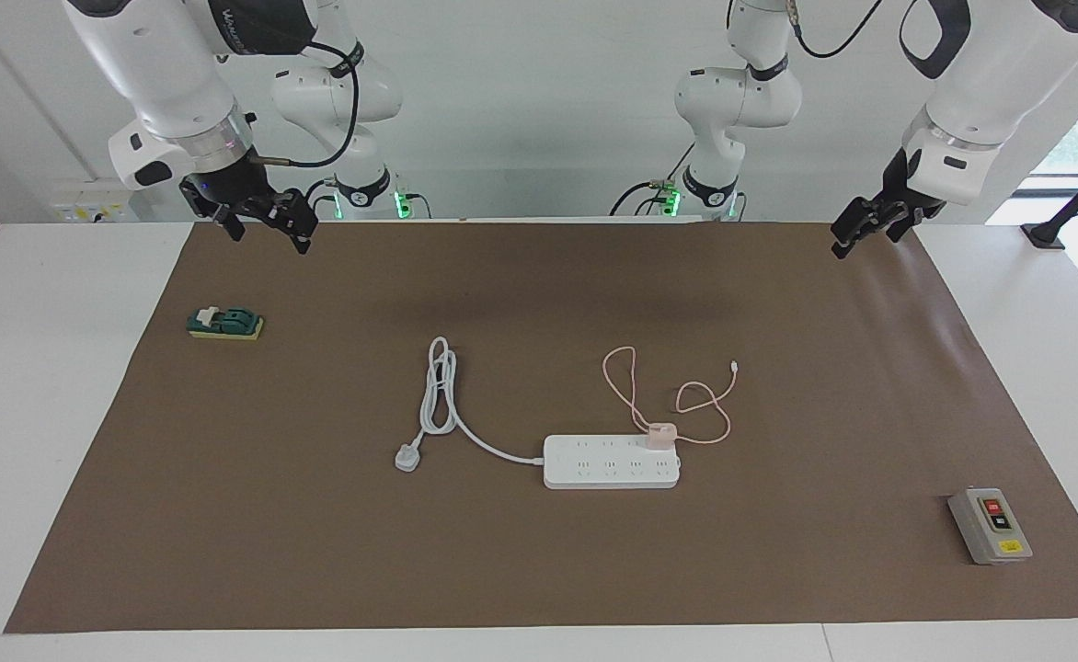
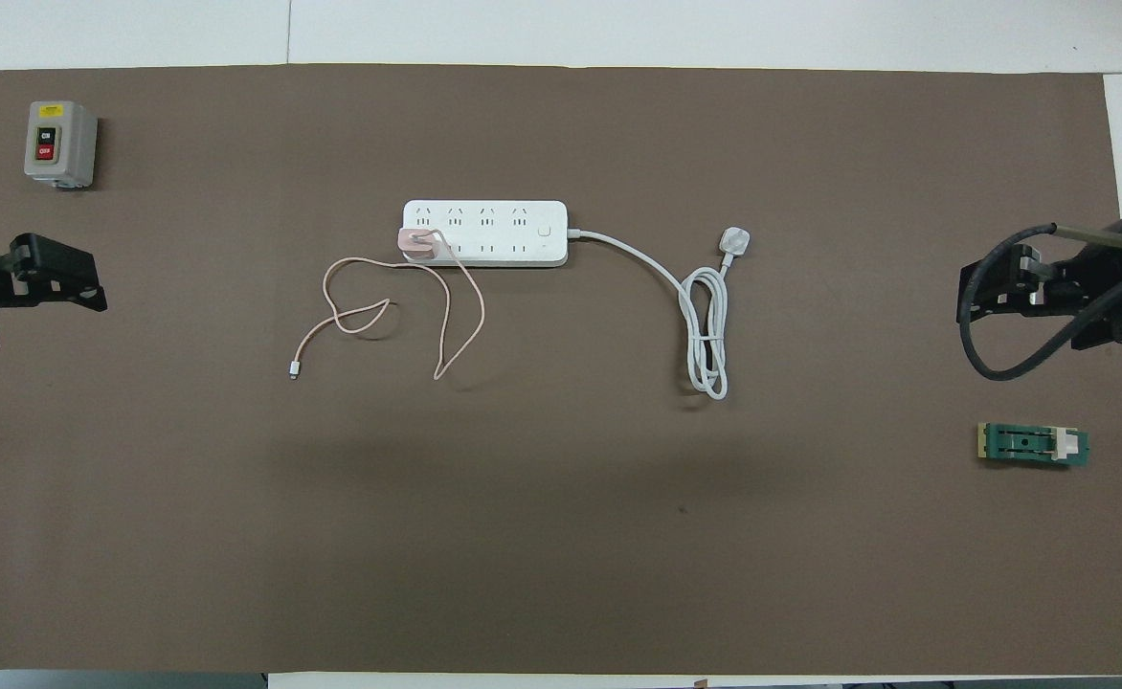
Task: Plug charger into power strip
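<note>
Charger (image 1: 660, 434) seated on strip (image 1: 611, 471), end socket, cable slack beside it; job looks done. Left gripper (image 1: 873, 225) and right gripper (image 1: 261, 219) up clear of strip, jaws spread, empty.

Brown mat (image 1: 318, 552) lying on the white counter (image 1: 42, 414), grey switch box (image 1: 990, 526) sitting near the left arm's end, green block (image 1: 225, 324) resting near the right arm's end

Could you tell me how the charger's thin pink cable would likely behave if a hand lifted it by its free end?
The pink cable lies in loose loops, so it is probably floppy and would trail. Being thin, it likely weighs little. Its other end joins the charger on the power strip, so pulling might tug that.
</note>
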### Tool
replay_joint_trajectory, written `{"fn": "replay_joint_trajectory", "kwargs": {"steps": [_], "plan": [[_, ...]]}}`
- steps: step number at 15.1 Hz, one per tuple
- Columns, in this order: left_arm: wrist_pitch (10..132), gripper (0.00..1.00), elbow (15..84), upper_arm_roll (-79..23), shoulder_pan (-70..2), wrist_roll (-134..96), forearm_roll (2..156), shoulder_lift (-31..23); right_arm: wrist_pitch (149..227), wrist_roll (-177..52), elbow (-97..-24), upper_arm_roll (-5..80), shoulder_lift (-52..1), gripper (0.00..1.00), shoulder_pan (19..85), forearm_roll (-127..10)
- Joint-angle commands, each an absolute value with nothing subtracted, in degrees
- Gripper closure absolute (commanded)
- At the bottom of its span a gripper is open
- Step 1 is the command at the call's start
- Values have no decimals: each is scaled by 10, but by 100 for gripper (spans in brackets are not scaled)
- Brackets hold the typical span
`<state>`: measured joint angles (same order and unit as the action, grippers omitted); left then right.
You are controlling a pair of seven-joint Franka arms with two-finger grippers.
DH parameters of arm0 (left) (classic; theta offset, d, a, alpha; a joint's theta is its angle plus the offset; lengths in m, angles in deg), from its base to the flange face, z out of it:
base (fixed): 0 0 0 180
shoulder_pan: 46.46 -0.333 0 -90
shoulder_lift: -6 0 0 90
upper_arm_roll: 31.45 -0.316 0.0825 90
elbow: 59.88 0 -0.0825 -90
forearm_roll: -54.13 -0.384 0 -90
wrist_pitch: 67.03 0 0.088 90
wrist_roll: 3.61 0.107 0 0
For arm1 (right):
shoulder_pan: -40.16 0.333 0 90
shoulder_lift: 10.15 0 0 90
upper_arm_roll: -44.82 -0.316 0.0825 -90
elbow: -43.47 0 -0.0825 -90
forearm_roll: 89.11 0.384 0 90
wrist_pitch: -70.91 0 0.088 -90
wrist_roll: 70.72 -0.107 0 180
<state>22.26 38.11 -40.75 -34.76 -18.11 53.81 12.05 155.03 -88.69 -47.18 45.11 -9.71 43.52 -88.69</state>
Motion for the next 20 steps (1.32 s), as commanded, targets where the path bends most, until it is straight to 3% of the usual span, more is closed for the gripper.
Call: {"fn": "replay_joint_trajectory", "kwargs": {"steps": [1,9,14,20], "plan": [[264,0,398,-402,-343,-178,530,130,1541,-870,-472,443,-91,0,425,-896],[247,0,383,-402,-356,-112,526,123,1541,-870,-472,443,-91,0,425,-896],[244,0,372,-286,-477,-108,533,116,1541,-870,-472,443,-91,0,425,-896],[238,0,379,-285,-467,-106,551,115,1541,-870,-472,443,-91,0,425,-896]]}}
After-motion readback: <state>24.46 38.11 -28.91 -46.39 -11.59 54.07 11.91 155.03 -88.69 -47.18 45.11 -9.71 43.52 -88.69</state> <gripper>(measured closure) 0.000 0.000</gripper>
